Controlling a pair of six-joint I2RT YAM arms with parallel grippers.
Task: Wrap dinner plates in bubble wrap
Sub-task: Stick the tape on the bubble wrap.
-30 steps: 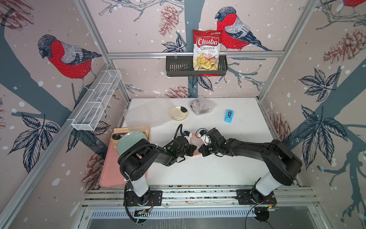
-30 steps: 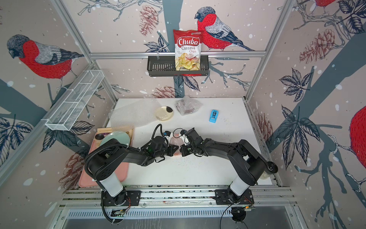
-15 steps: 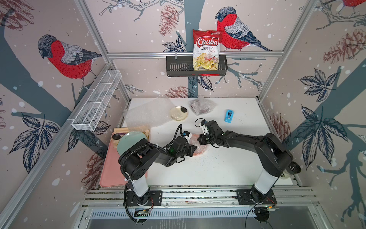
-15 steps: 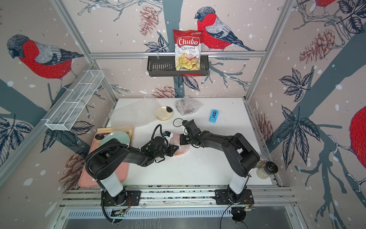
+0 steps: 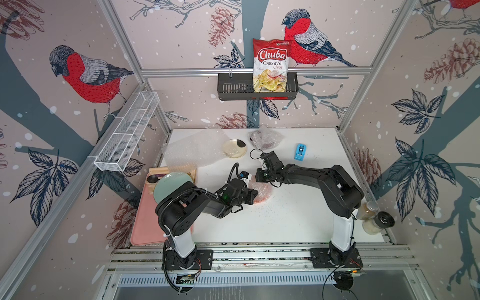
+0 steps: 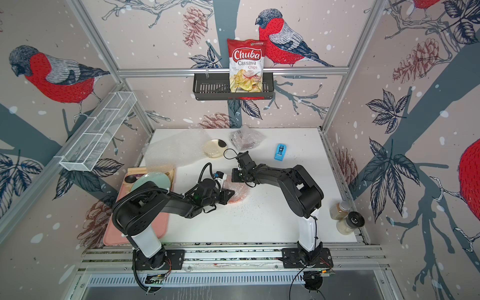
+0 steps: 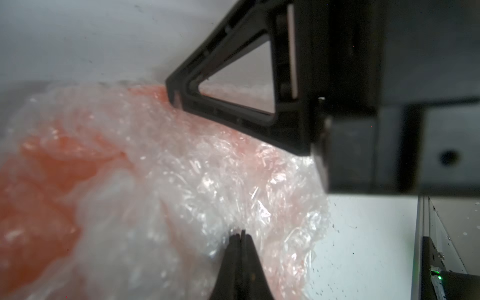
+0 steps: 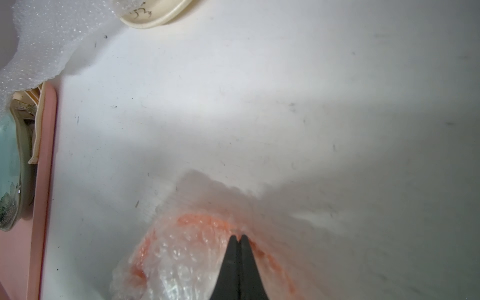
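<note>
Swinging back from the left gripper [image 7: 240,232], the right gripper [image 8: 239,237] is touching the far rim of the orange plate [image 5: 264,194], which is lying in bubble wrap [image 7: 181,168] at the middle of the table [image 5: 298,228], just right of the left gripper; both are closed, seemingly gripping nothing

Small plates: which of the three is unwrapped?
The cream, dark-rimmed plate lies bare; the orange plate and the dark red plate are bundled in bubble wrap.
</note>
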